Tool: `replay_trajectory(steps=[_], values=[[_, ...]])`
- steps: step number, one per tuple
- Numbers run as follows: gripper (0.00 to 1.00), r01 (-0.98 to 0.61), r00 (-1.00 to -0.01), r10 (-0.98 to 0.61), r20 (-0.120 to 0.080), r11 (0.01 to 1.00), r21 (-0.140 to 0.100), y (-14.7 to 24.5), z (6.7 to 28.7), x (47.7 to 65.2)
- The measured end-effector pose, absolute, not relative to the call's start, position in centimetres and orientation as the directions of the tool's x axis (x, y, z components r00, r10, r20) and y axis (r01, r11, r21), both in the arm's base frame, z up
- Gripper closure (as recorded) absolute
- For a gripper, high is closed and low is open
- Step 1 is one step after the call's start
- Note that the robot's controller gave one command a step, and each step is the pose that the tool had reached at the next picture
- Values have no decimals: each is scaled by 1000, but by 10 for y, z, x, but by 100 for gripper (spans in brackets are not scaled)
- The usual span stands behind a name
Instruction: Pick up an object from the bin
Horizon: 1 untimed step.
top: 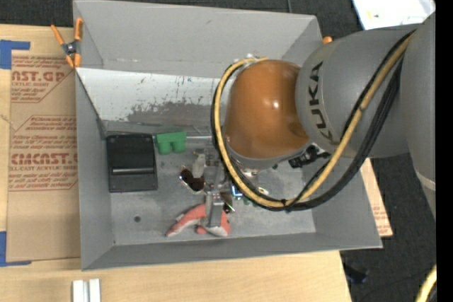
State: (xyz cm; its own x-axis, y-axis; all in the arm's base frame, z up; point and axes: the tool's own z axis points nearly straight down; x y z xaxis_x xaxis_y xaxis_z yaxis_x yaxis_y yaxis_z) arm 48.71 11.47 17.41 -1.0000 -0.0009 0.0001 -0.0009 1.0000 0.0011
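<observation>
My gripper reaches down from under the arm's orange dome near the front middle of the bin. Right below it lies a red and pink thing with curved limbs, like a small pair of handles, close to the front wall. The gripper's lower end meets this thing's upper part. A small dark brown piece lies just left of the gripper. Further back and left sits a green block.
A black box stands against the bin's left side. The arm and its dome cover the right half of the bin floor. Bare floor shows at the front left between the black box and the front wall.
</observation>
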Motion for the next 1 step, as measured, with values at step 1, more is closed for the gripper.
replay_trajectory(steps=[1], values=[[0,116,-993,116,-1,993,3,83,82,515]])
